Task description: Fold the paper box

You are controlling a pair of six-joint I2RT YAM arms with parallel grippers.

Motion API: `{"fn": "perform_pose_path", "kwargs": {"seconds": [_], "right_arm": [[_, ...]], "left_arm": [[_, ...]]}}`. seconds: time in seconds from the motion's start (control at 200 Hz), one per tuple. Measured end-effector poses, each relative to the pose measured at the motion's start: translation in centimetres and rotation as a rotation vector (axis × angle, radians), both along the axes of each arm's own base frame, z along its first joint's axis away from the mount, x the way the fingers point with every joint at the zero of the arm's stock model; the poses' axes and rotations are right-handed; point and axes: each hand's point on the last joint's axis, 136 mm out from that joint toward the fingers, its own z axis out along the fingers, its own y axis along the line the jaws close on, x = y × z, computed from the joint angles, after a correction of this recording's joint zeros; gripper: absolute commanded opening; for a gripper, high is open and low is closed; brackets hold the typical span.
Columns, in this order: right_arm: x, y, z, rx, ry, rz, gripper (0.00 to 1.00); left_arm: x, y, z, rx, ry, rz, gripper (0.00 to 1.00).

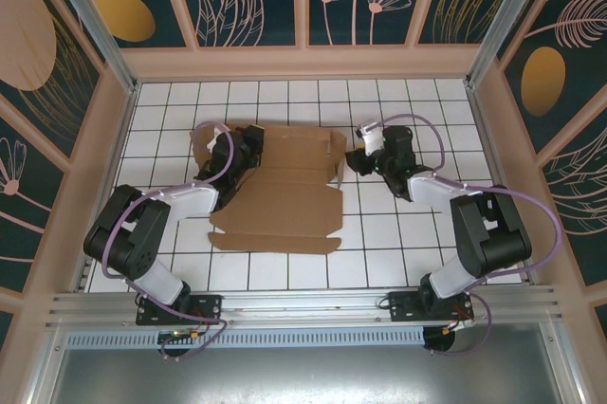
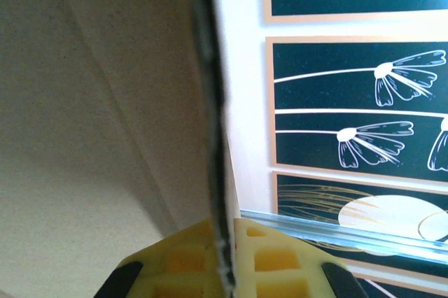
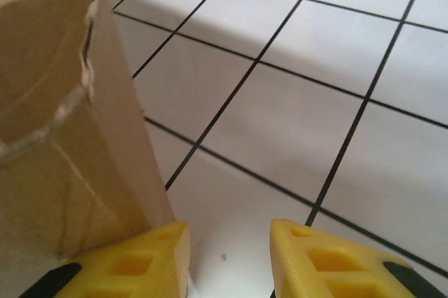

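paper box (image 1: 285, 200) centred on table (image 1: 379, 252), long axis left-right, big flap toward near edge | brown, creased, ragged-edged | my left gripper (image 2: 227, 259) pinches its wall | my right gripper (image 3: 229, 256) spread, just beside it

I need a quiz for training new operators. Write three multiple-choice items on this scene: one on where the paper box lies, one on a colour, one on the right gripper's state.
1. Where does the paper box lie?
A. between the left gripper and the right gripper
B. beside the right arm's base
C. against the far wall

2. What colour are the right gripper's fingers?
A. blue
B. yellow
C. red

3. The right gripper is:
A. shut on the paper box
B. shut on nothing
C. open

Answers:
1 A: in the top view the cardboard reaches from one gripper to the other.
2 B: the right wrist view shows them yellow.
3 C: bare tile shows between its fingers, and the box stands beside one of them.
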Motion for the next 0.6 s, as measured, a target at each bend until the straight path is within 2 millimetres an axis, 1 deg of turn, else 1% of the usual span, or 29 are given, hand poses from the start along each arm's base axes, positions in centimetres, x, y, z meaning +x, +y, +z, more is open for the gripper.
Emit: {"fn": "perform_pose_path", "kwargs": {"seconds": [0.125,0.34,0.41,0.545,0.601], "right_arm": [[-1.2,0.4,0.4,0.018,-0.036,0.047,0.36],[-1.5,1.6,1.5,0.038,-0.090,0.102,0.36],[-1.8,2.3,1.8,0.046,-0.100,0.127,0.38],[-2.9,4.2,1.9,0.038,-0.119,0.193,0.42],[-3.2,4.7,1.9,0.032,-0.124,0.204,0.43]], "left_arm": [[-0.2,-0.4,0.0,0.001,0.001,-0.021,0.00],[-0.3,-0.7,0.0,-0.003,0.002,-0.040,0.00],[-0.3,-0.7,0.0,-0.003,0.003,-0.044,0.00],[-0.4,-0.9,0.0,-0.003,0.003,-0.056,0.00],[-0.4,-0.9,-0.1,0.001,0.003,-0.058,0.00]]}}
